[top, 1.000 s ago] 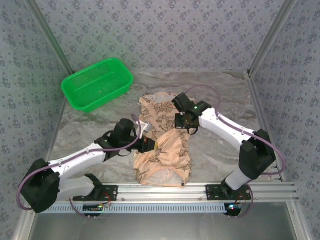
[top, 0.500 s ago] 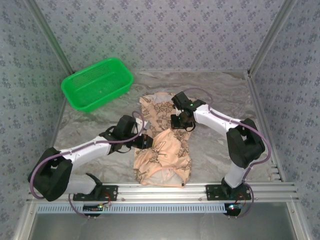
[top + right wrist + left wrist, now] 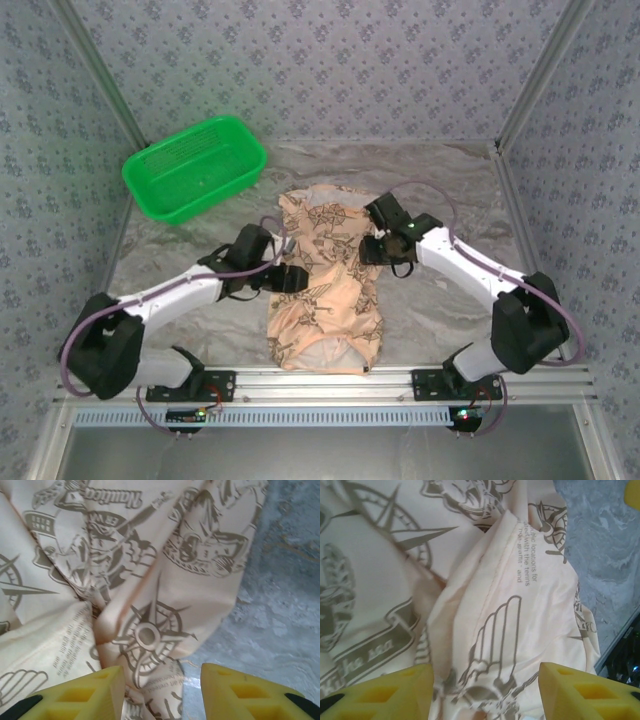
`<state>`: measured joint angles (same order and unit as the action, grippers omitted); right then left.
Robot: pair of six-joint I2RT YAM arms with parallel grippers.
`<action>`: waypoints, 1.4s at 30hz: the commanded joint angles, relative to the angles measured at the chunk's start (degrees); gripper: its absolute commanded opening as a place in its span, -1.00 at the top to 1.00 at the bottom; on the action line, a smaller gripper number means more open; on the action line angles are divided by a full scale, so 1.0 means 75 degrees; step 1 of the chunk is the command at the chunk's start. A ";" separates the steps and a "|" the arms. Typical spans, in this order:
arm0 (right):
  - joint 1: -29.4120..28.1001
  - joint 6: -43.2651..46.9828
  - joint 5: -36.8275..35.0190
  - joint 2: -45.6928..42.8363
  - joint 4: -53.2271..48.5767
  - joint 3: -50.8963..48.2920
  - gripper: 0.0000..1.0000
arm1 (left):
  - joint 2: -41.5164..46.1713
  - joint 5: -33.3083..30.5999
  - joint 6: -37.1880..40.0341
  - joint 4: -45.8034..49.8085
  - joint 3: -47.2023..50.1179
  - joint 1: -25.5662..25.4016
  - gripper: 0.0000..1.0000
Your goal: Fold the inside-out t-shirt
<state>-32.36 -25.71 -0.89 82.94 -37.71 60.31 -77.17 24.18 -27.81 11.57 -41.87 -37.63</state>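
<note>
Just beyond green basket (image 3: 195, 167), toward arm bases: t-shirt (image 3: 325, 285) lies as narrow strip on table (image 3: 440, 175), side edges apparently folded inward. Left gripper (image 3: 290, 280) at its basket-side edge, right gripper (image 3: 372, 250) at edge away from basket. Both have fingers apart, gripping nothing, seemingly flanking fold.

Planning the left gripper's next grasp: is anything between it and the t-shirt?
Nothing visible. The left gripper hangs open above the t-shirt, bare cloth right below it. The green basket sits apart, off to the far left.

T-shirt (image 3: 325, 300) soft matt printed cloth; basket (image 3: 195, 170) glossy green plastic; table (image 3: 450, 180) marbled, smooth.
</note>
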 commanded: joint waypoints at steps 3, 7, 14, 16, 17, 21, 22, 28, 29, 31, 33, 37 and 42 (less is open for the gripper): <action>-0.0030 -0.0279 -0.0116 -0.0608 -0.0045 -0.0569 0.07 | -0.0747 -0.1100 0.0514 0.1549 -0.0752 -0.0383 -0.15; -0.0033 -0.0419 -0.0058 -0.1104 0.0100 -0.1038 0.06 | -0.0917 -0.1755 0.0310 0.1703 -0.0874 -0.0783 -0.16; -0.0275 -0.0601 0.0026 -0.1582 0.0259 -0.1540 0.04 | -0.1014 -0.2882 -0.0172 0.1750 -0.0902 -0.1066 -0.20; -0.0372 -0.0675 -0.0060 -0.1667 0.0282 -0.1629 0.04 | -0.1052 -0.2408 -0.0211 0.1230 -0.0828 -0.1072 -0.13; -0.0421 -0.0712 -0.0085 -0.1709 0.0306 -0.1663 0.04 | -0.1093 -0.2239 -0.0218 0.1039 -0.0833 -0.1065 -0.03; -0.0631 -0.0848 -0.0183 -0.1870 0.0365 -0.1768 0.03 | -0.1282 -0.1840 -0.0102 0.0458 -0.0970 -0.1066 0.59; -0.0682 -0.0860 -0.0267 -0.1908 0.0315 -0.1766 0.03 | -0.1340 -0.1821 -0.0057 0.0438 -0.1038 -0.1071 0.72; -0.0889 -0.0677 -0.0532 -0.2298 -0.0027 -0.1818 0.02 | -0.1070 -0.1492 0.0044 0.0708 -0.1508 -0.1071 1.00; -0.1063 -0.0415 -0.0241 -0.2397 0.0104 -0.1887 0.00 | -0.0919 -0.1536 -0.0059 0.0763 -0.1589 -0.1074 1.00; -0.1783 0.0317 0.0497 -0.2494 0.0348 -0.1906 -0.05 | -0.0715 -0.2050 -0.0585 0.1159 -0.1808 -0.1034 1.00; -0.2698 0.0389 0.0318 -0.2634 0.0402 -0.1907 -0.08 | -0.0643 -0.2346 -0.1073 0.1626 -0.2052 -0.0862 1.00; -0.3614 -0.0017 0.0025 -0.2947 0.0717 -0.2317 -0.27 | -0.0231 -0.2289 -0.1922 0.1221 -0.2059 -0.0656 1.00; -0.4794 -0.0298 -0.0192 -0.2505 0.1148 -0.2933 -0.35 | 0.0041 -0.2885 -0.2920 0.1539 -0.2621 -0.0495 1.00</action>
<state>-64.84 -26.50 -0.19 62.28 -30.55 40.38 -78.48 5.67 -44.05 21.67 -57.76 -41.87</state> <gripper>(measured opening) 0.672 0.046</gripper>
